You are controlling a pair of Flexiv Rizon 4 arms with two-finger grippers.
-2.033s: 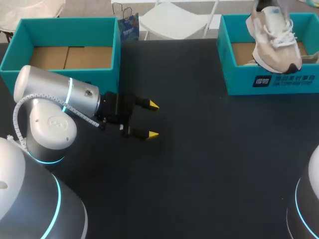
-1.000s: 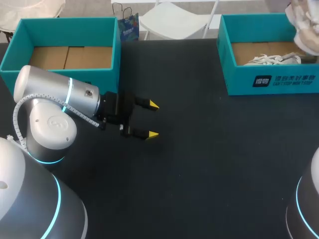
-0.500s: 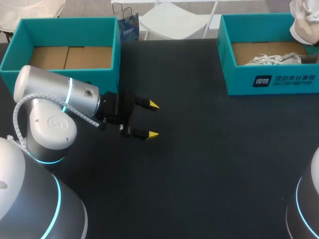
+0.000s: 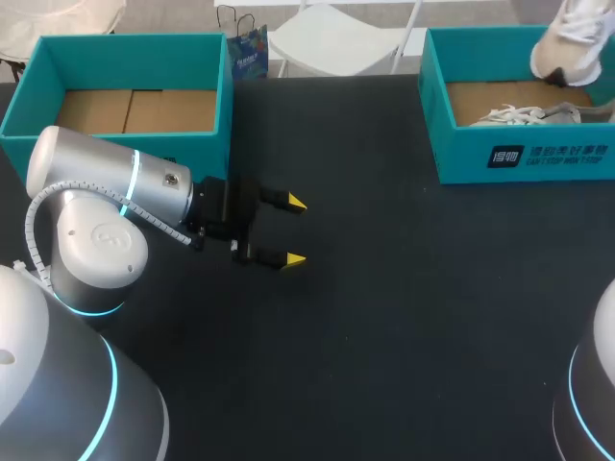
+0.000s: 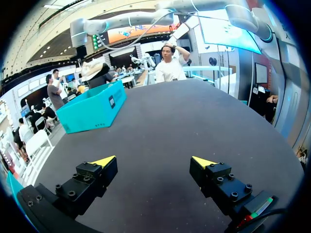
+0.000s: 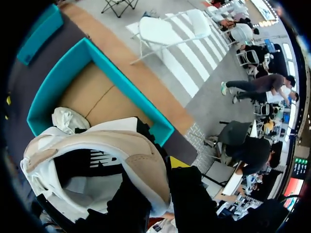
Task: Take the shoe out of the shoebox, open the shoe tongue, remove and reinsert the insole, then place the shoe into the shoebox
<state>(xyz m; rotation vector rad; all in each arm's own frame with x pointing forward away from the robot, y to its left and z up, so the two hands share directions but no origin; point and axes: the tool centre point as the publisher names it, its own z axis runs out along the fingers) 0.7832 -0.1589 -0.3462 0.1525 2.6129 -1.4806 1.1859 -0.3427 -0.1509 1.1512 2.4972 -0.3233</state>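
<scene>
Beige sneaker (image 4: 569, 36): in the air, tilted, over the far rim of the right shoebox (image 4: 519, 158). The head view cuts off its upper part. In the right wrist view its opening, with tan collar and white lining, faces the camera.
Right gripper (image 6: 163, 162): clamped on the beige sneaker's collar. One yellow tip shows just outside the collar, and the shoe covers the other finger.
Right shoebox: teal, open, at the table's far right corner, with a brown cardboard floor.
Second sneaker (image 4: 527, 114): pale, lying on its side on the right shoebox's floor, laces loose, below the lifted one. In the right wrist view a white part of it shows just ahead of the held shoe.
Left gripper (image 4: 292, 231): fingers spread wide and holding nothing. It sits low over the bare table (image 4: 404, 327), left of its middle, and points toward the right side.
Left arm (image 4: 115, 187): comes in from the near left corner, its silver forearm lying in front of the left shoebox.
Left shoebox (image 4: 120, 67): teal, open, at the far left corner, with only its cardboard floor showing.
Left wrist view: the right shoebox stands well ahead of the spread fingers, the beige sneaker above it, and the right arm (image 5: 146, 17) arches overhead.
</scene>
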